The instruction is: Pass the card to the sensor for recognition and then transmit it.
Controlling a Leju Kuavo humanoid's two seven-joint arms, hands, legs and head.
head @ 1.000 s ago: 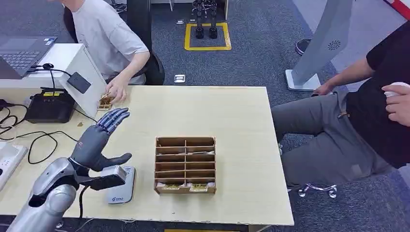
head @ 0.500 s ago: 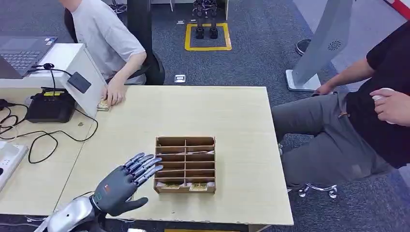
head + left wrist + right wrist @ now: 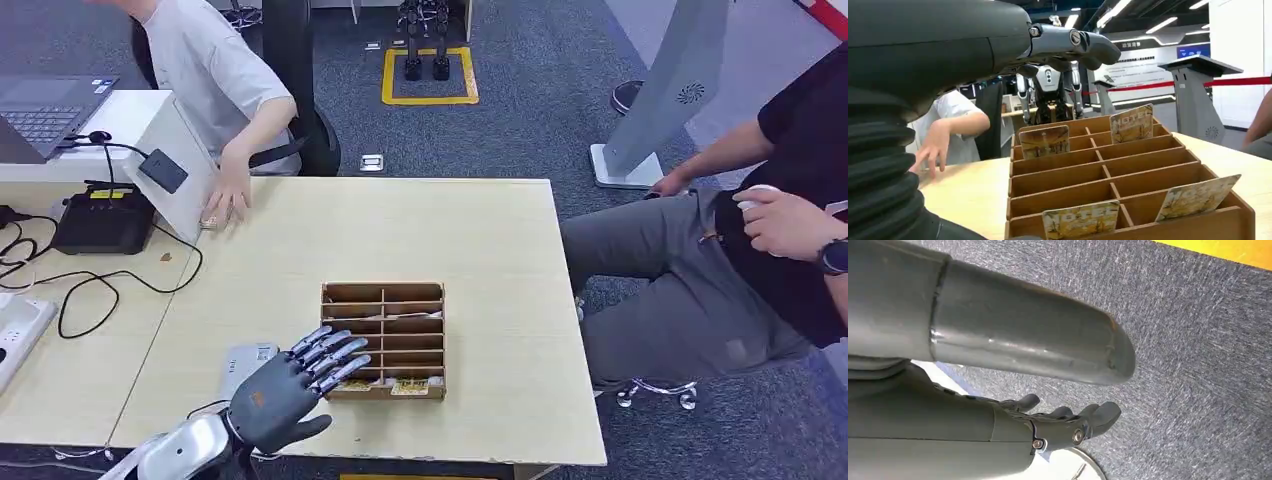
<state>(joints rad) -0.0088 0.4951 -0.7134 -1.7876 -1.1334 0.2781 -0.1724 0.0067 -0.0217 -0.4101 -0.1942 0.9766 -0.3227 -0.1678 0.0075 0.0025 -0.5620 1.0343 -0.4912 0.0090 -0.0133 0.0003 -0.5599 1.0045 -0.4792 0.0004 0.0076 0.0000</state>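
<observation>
The left hand hovers with fingers spread and straight, holding nothing, its fingertips reaching over the near-left edge of the wooden card rack. The cards lie just ahead of it — four stand upright in the slots in the left wrist view, two near, two far. The grey sensor lies just beside the palm. The right hand hangs loosely open over carpet, well away.

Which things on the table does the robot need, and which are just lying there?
Needed: left hand, cards in the wooden rack, grey sensor beside it.

Just lying there: laptop, black box, cables, white board.
</observation>
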